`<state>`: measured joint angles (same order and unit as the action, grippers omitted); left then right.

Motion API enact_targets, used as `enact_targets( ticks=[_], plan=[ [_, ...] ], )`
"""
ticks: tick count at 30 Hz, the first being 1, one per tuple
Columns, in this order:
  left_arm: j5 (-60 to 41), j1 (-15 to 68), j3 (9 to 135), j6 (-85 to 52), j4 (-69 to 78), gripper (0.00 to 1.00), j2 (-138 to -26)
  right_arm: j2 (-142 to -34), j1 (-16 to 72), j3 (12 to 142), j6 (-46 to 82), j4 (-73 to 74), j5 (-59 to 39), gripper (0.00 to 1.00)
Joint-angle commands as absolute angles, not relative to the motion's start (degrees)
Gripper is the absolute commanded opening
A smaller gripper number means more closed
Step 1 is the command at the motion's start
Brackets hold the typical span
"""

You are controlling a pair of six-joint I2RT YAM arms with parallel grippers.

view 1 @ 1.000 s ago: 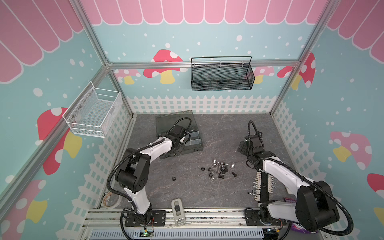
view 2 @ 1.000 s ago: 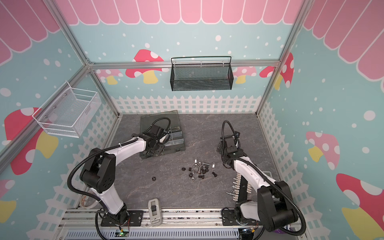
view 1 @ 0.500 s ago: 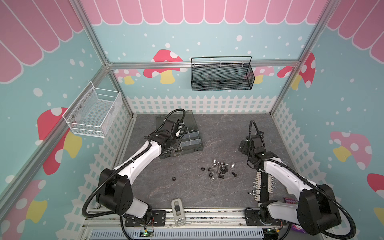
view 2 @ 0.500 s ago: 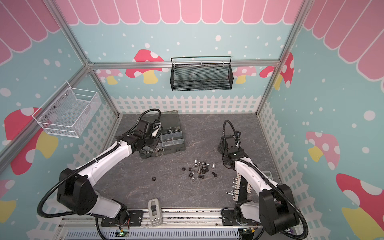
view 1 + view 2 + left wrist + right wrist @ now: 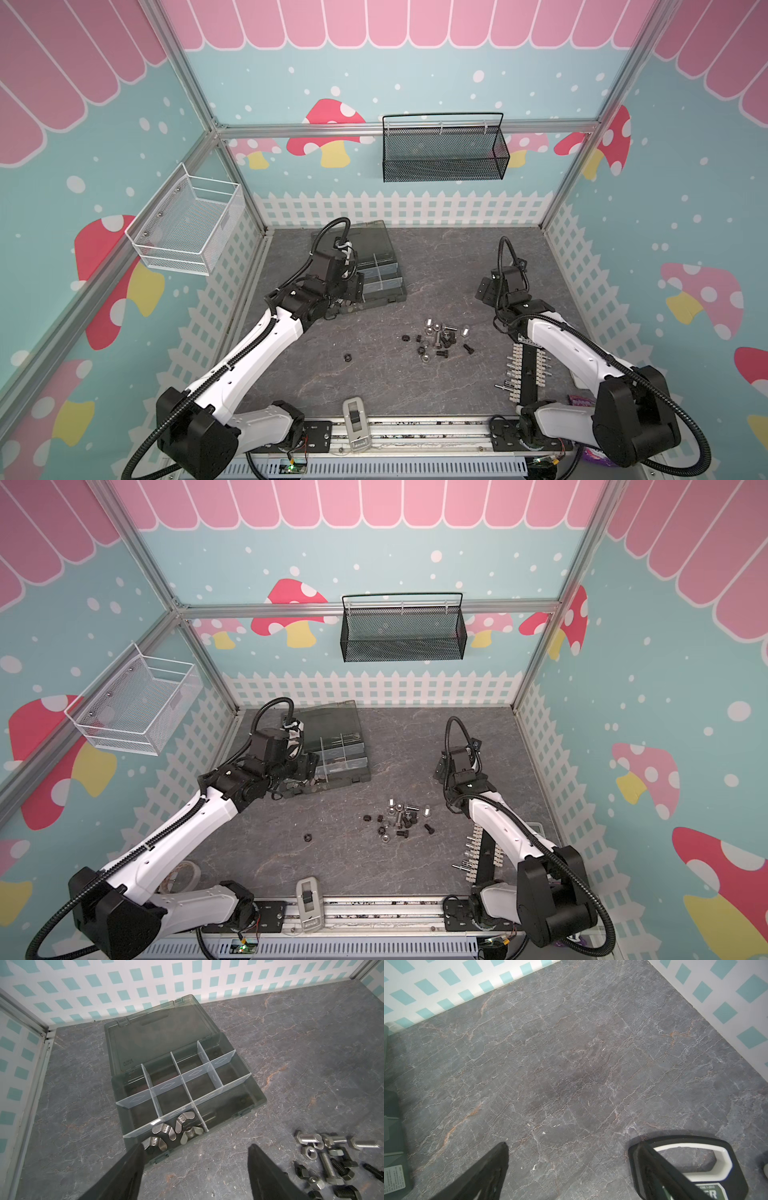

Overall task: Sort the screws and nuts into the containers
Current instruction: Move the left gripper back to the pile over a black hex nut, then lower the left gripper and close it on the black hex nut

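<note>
The dark grey organizer box [image 5: 380, 266] [image 5: 338, 750] [image 5: 239, 1093] lies open at the back left, its containers split by pale dividers. Several silver wing nuts [image 5: 174, 1129] lie in one compartment at the box's front edge. A pile of black and silver screws and nuts [image 5: 440, 338] [image 5: 399, 818] [image 5: 324, 1157] sits mid-table, with one black nut [image 5: 347, 356] [image 5: 307, 836] apart to its left. My left gripper [image 5: 196, 1147] [image 5: 353, 286] hangs open beside that compartment, holding nothing. Over bare table at the right, my right gripper [image 5: 571, 1146] [image 5: 488, 289] is open and holds nothing.
A white terminal strip [image 5: 525, 374] [image 5: 482, 854] lies under the right arm. A black mesh basket [image 5: 444, 149] hangs on the back wall and a white wire basket [image 5: 187, 224] on the left wall. A black-and-white handled object [image 5: 685, 1159] lies by the right finger.
The left arm has drawn back and risen from the box, and its jaws have opened wider. The right arm has barely moved.
</note>
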<state>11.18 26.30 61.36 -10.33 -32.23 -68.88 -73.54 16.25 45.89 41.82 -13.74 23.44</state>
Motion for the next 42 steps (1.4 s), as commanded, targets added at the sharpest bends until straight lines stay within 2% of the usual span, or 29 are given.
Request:
enact_targets(
  ticks=[1, 7, 22, 37, 41, 42],
  plan=[
    [11.79, 26.58, 57.30, -19.52, -32.63, 0.84, -65.78, -74.04, 16.61, 47.63, 41.68, -14.96, 25.00, 0.97],
    [8.79, 26.96, 51.22, -28.10, -34.07, 1.00, -62.80, -73.96, 16.61, 47.47, 41.86, -16.28, 26.24, 0.97],
    [12.03, 36.06, 44.01, -41.62, -37.94, 1.00, -59.95, -72.94, 16.59, 45.12, 42.49, -16.39, 26.55, 0.97],
    [12.28, 39.96, 38.85, -48.09, -40.61, 0.95, -64.53, -73.82, 16.61, 43.95, 43.15, -15.37, 25.45, 0.97],
    [12.13, 39.94, 37.76, -47.97, -39.72, 0.89, -66.06, -73.57, 16.61, 43.11, 43.70, -14.75, 25.10, 0.97],
    [12.15, 39.94, 37.39, -47.99, -39.33, 0.84, -66.62, -73.48, 16.59, 42.77, 43.87, -14.55, 25.06, 0.97]
  ],
)
